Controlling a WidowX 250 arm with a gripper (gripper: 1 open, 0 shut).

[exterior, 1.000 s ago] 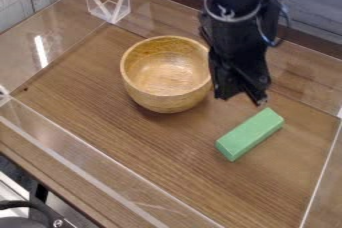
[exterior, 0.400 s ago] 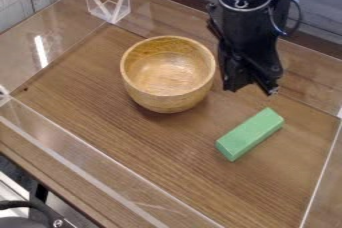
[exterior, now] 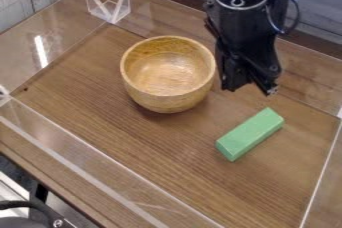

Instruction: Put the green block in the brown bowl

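Evidently we hold nothing yet: left of the green block [exterior: 250,134] stands the brown bowl [exterior: 168,72], empty, and behind the block hangs our gripper [exterior: 253,84], jaws apart — descending open over it, we'd likely straddle it instead of shoving it aside.

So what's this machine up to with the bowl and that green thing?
A single robot arm is working over a wooden table fenced by clear walls. Its job is to put the green block into the brown bowl. Right now the block lies flat on the table, to the right of the bowl and nearer the camera, with nothing holding it. The gripper hangs pointing down, open and empty, above the table between bowl and block. The bowl is empty, so the pickup has not happened yet.
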